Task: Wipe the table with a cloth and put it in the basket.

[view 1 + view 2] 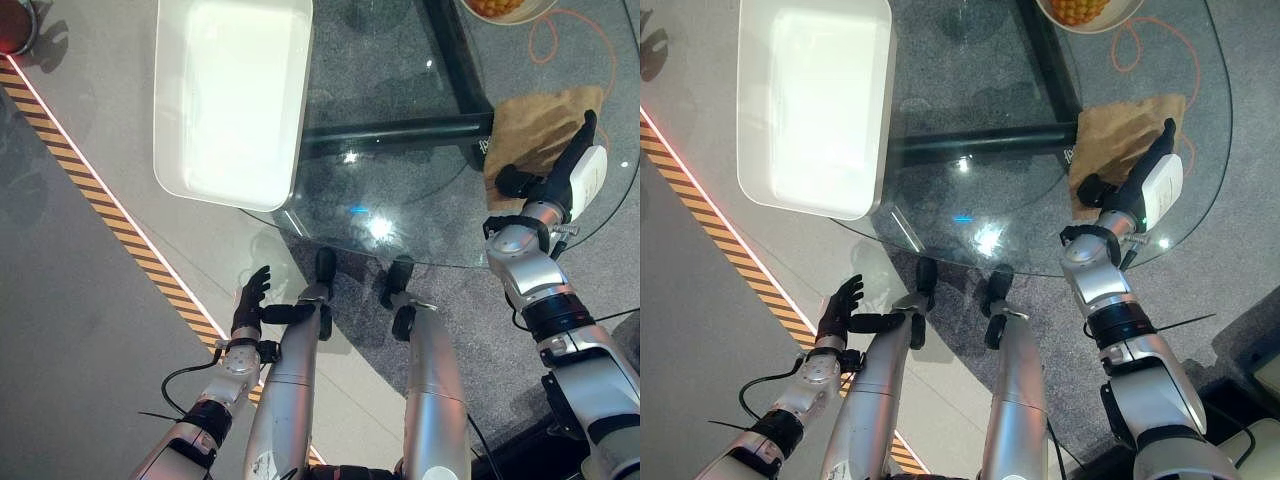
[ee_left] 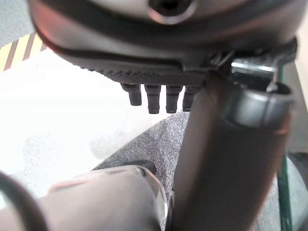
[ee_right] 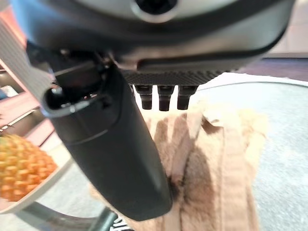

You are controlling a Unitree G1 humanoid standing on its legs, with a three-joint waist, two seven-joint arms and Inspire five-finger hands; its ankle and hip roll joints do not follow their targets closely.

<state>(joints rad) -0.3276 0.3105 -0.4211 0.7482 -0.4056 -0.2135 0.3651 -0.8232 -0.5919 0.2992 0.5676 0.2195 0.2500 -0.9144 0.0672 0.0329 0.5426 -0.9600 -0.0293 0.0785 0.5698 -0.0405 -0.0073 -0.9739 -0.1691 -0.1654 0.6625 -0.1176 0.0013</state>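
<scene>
My right hand (image 1: 1140, 195) hovers just over the brown cloth (image 1: 1120, 135), fingers straight; the cloth lies on the glass table (image 1: 980, 110) near its right edge. My left hand (image 1: 840, 305) hangs open beside the table, holding nothing. The white basket (image 1: 810, 105) sits on the table's left side, well apart from the cloth.

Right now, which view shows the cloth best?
The left eye view: the whole brown cloth lies on the glass table under the right hand. The right eye view shows nearly the same. The right wrist view shows its folds close up, partly blocked by the thumb.
</scene>
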